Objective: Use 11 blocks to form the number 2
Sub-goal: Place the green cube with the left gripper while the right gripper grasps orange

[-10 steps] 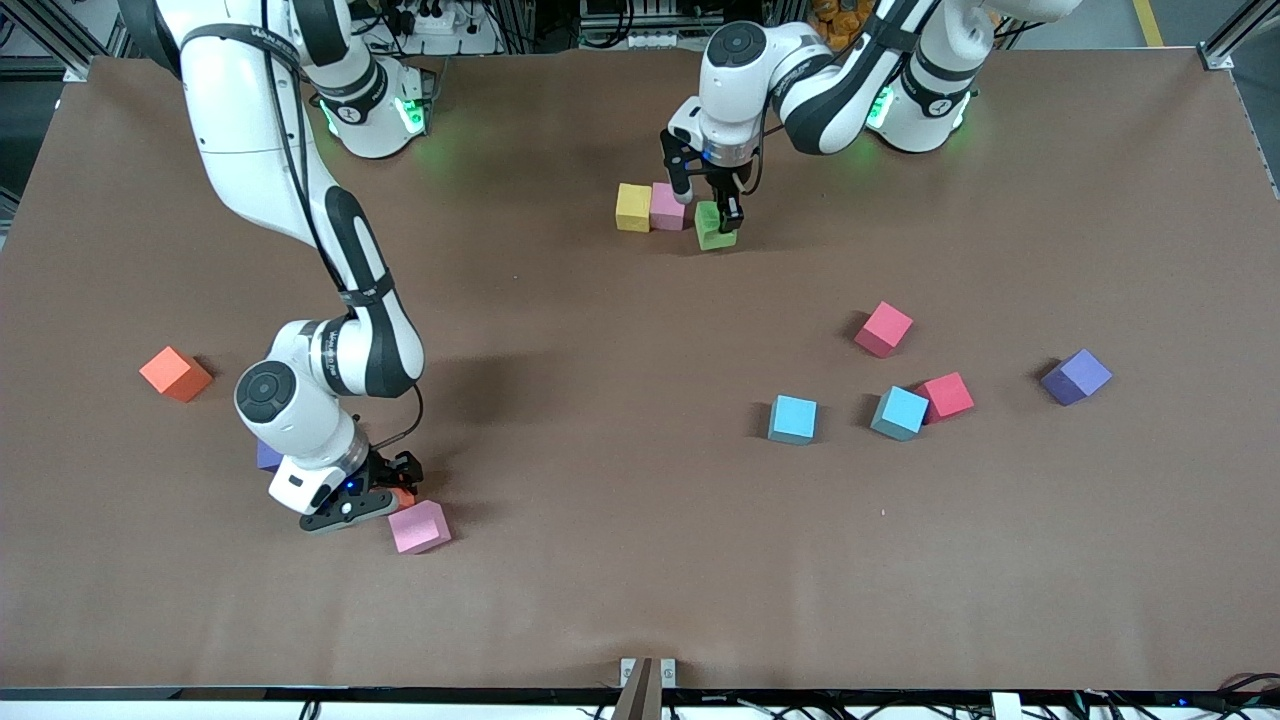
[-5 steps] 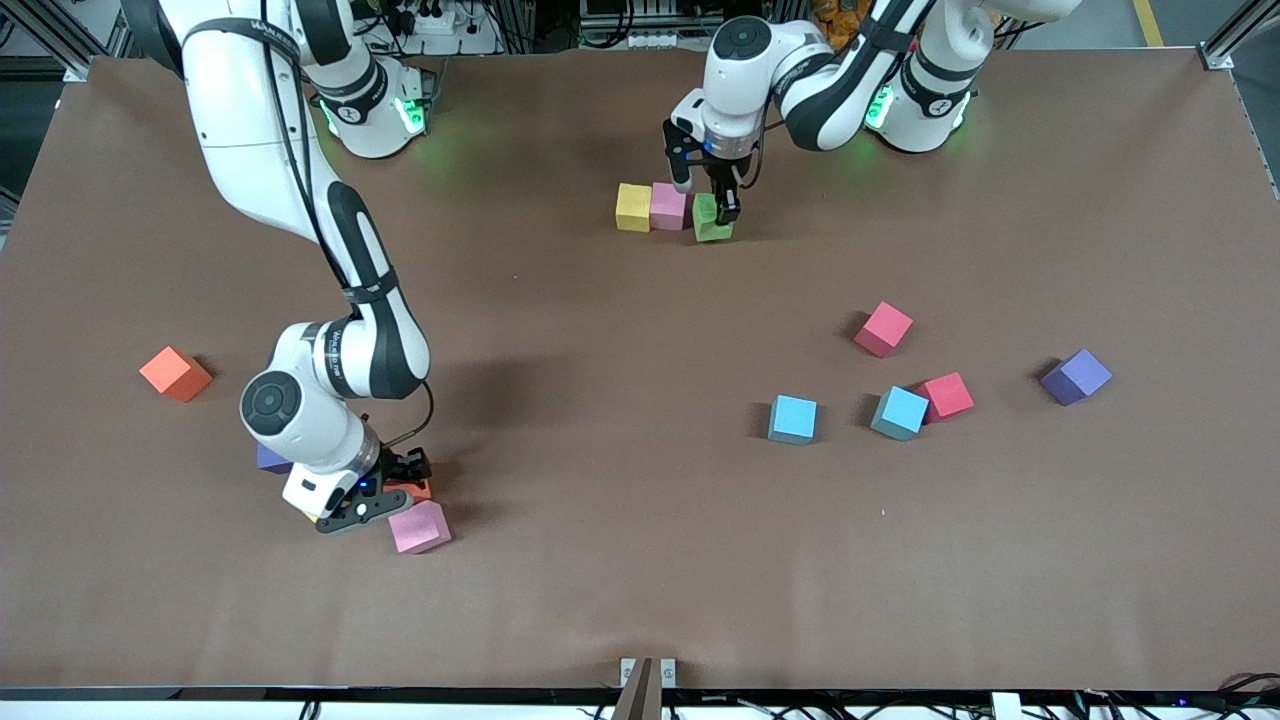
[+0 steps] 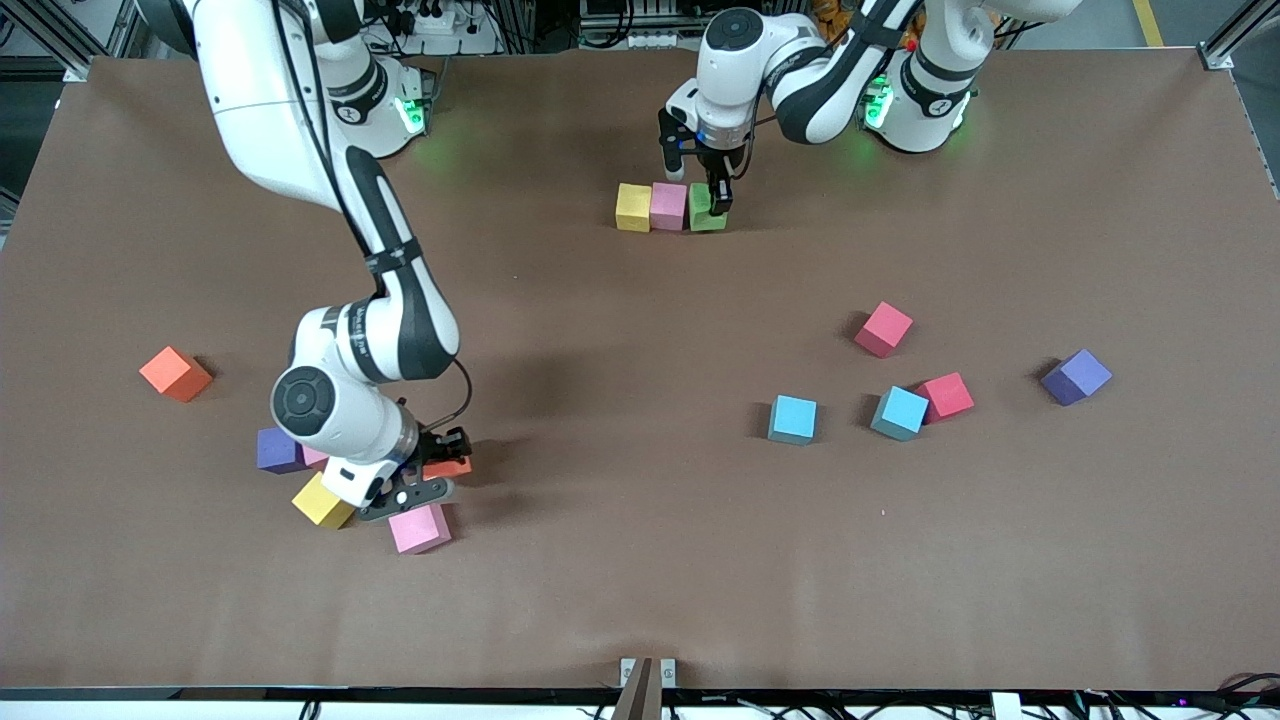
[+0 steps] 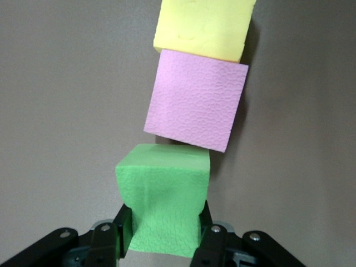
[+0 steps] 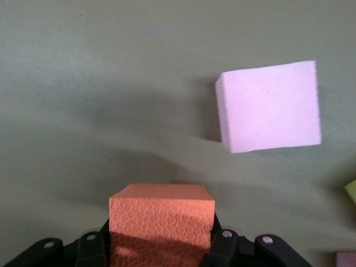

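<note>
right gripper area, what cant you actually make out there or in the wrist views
- Front view: the right gripper and wrist cover most of the orange block and a pink block beside the purple cube.
- Right wrist view: a yellow block is cut off by the edge.
- Left wrist view: the left gripper hides the green block sides; touching the table cannot be told.

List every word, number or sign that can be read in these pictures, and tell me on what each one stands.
Small dark lettering on the right arm's white forearm link: too small to read.
Green block, pink block and yellow block in the row: no text, only foam texture.
Held orange block: no text, only a pebbled texture.
Table: no label or sign.
</note>
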Robot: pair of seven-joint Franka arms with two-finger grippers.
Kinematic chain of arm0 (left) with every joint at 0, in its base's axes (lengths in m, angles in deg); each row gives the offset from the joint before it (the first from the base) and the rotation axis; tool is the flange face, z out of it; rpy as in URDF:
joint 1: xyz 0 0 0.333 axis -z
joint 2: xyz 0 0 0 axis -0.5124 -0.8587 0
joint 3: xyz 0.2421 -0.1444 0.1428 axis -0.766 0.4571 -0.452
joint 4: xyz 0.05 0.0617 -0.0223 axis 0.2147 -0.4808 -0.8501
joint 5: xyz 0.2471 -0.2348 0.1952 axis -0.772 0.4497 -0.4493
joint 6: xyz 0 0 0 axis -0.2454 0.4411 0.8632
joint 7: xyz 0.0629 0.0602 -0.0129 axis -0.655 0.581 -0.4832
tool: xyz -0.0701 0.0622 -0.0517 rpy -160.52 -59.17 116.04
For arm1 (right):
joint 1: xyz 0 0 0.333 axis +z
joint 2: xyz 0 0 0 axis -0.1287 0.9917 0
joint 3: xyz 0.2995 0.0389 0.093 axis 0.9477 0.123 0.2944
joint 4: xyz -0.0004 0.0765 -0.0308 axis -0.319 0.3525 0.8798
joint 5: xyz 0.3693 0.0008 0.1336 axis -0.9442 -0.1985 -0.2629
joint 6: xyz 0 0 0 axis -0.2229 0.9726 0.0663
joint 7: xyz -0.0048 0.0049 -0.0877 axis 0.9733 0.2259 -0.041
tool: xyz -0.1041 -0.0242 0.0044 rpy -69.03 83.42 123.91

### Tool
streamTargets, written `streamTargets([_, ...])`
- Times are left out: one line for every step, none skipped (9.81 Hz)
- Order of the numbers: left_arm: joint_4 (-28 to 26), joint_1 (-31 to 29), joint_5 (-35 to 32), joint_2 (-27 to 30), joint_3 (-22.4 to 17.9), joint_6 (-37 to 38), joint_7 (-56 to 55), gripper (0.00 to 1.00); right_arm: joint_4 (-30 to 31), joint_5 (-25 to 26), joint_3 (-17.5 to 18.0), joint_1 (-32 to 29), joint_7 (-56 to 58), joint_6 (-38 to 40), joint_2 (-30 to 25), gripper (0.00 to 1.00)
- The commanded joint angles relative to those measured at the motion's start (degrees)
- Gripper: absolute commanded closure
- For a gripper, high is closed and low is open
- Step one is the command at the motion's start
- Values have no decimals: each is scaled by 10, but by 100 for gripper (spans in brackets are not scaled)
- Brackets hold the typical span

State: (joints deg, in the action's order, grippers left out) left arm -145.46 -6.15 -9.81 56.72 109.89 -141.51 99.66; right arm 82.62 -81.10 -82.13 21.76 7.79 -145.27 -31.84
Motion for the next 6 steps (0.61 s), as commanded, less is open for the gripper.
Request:
streamTargets([-4, -4, -22, -4, 10, -11, -1, 100, 15, -13, 1, 1, -21, 5, -10, 71])
streamTargets([-2, -5, -33, -10, 10, -11, -1, 100, 15, -24, 2, 1, -21, 4, -8, 71])
streamTargets([0, -5, -49, -16, 10, -11, -1, 100, 22, -44, 2, 1, -21, 4, -8, 71])
streamTargets([0, -5, -52, -18, 10, -11, -1, 100, 22, -45, 2, 1, -21, 5, -9, 71])
streamTargets([0, -5, -57, -20, 10, -11, -1, 100, 22, -46, 2, 1, -21, 6, -10, 71])
streamTargets([1, -5, -61, -22, 10, -11, -1, 100, 22, -50, 2, 2, -27, 6, -11, 71])
